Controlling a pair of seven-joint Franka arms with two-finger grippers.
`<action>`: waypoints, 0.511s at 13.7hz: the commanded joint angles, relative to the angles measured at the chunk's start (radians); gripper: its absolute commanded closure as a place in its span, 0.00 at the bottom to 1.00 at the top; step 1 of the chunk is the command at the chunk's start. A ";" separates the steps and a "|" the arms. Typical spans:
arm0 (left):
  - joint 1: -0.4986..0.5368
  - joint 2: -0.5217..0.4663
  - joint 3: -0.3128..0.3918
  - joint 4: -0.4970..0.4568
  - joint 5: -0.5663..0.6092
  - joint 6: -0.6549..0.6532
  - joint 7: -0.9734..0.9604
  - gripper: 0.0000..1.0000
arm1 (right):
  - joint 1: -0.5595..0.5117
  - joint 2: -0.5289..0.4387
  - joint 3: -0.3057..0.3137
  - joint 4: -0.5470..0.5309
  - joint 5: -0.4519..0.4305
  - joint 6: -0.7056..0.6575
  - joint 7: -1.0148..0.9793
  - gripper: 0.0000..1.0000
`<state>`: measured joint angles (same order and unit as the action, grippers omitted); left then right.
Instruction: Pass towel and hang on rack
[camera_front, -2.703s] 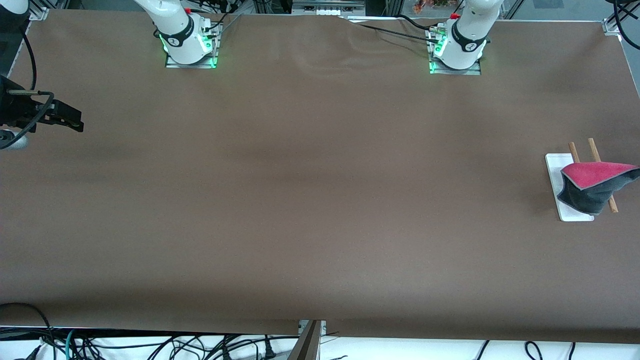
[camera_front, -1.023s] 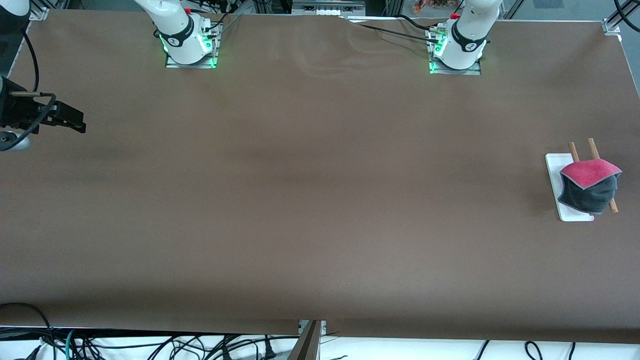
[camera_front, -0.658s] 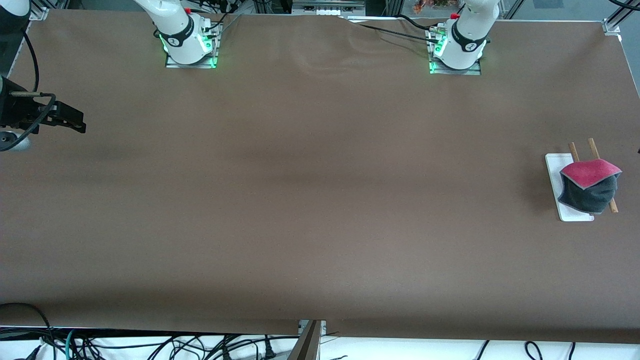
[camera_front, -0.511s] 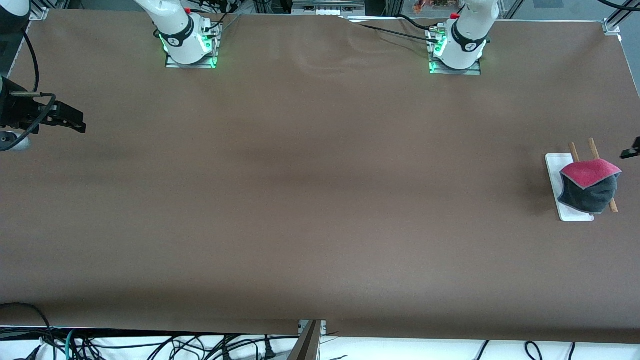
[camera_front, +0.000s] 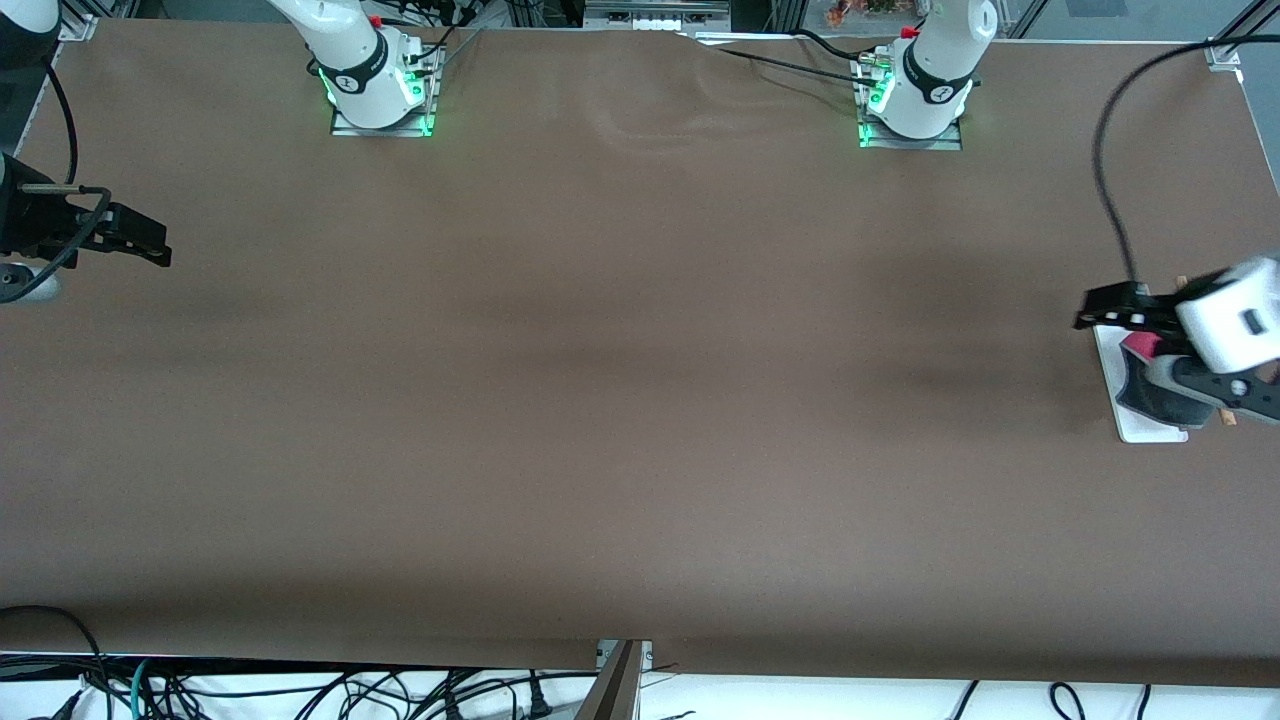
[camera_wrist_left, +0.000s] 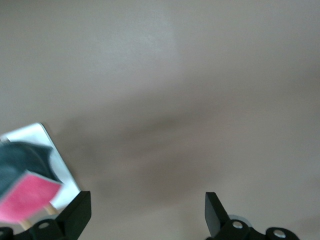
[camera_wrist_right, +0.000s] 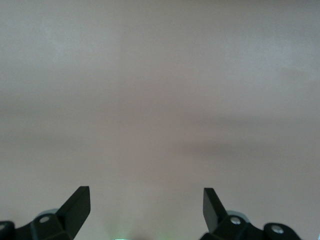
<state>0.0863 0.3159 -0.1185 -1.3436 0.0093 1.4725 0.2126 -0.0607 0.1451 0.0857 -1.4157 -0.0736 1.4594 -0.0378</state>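
The towel (camera_front: 1150, 392), pink on top and dark grey below, hangs draped over the rack (camera_front: 1135, 425), whose white base sits at the left arm's end of the table (camera_front: 640, 400). The left gripper (camera_front: 1100, 310) hovers over the rack and towel, its fingers (camera_wrist_left: 77, 215) spread wide and empty. The right gripper (camera_front: 150, 243) waits at the right arm's end of the table, fingers (camera_wrist_right: 77, 205) also wide apart, holding nothing.
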 joint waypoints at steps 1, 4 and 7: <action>-0.065 -0.200 0.036 -0.243 0.025 0.141 -0.171 0.00 | -0.004 0.002 -0.001 0.012 0.017 -0.001 -0.013 0.00; -0.074 -0.333 0.037 -0.432 0.021 0.330 -0.182 0.00 | -0.004 0.002 -0.003 0.012 0.017 -0.001 -0.013 0.00; -0.095 -0.333 0.049 -0.433 0.024 0.325 -0.185 0.00 | -0.005 0.002 -0.003 0.012 0.017 -0.001 -0.014 0.00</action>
<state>0.0148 0.0129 -0.0868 -1.7283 0.0097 1.7688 0.0432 -0.0607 0.1454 0.0855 -1.4155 -0.0736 1.4597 -0.0378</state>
